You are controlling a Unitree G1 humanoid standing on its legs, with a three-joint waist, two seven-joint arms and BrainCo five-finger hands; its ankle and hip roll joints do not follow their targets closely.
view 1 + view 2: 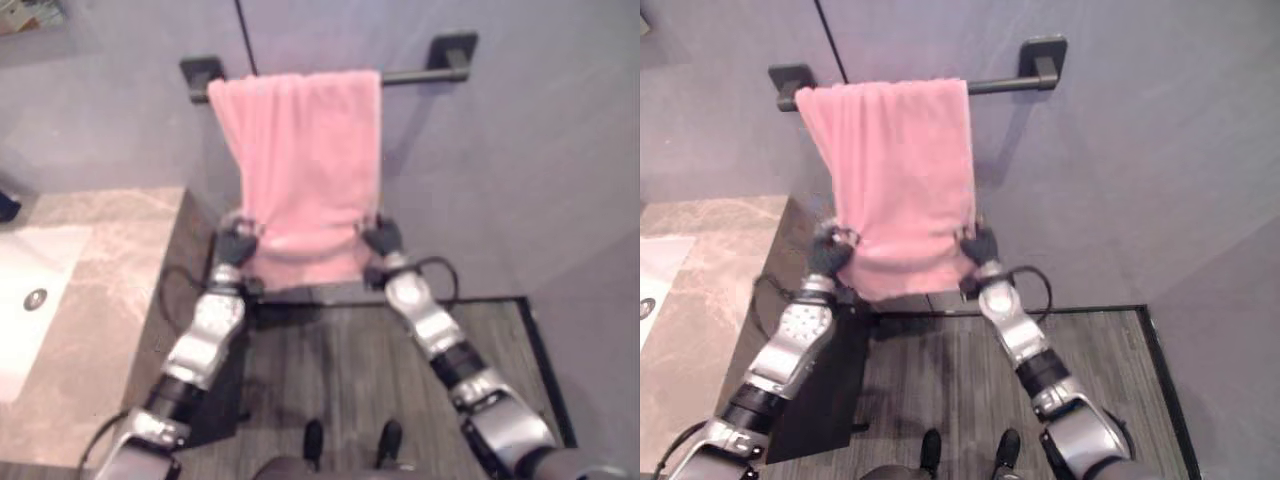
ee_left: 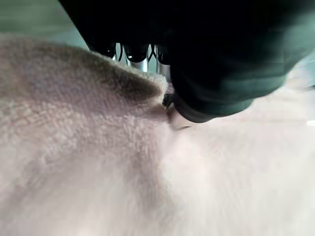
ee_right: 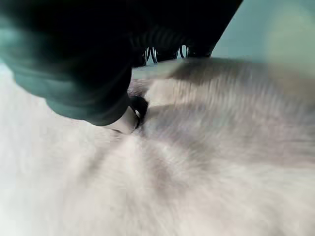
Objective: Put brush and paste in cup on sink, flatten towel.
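On the wall rail [image 1: 1000, 85] the pink towel [image 1: 900, 170] hangs lengthwise downward. The left robot hand [image 1: 828, 252] and right robot hand [image 1: 978, 248] each pinch a lower side edge, level, equally near

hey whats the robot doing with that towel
It is working on the pink towel that hangs over the black wall rail. The left hand pinches the towel's left edge near the bottom and the right hand pinches the right edge at about the same height, holding the cloth spread between them. The marble counter with the white sink lies to the robot's left.
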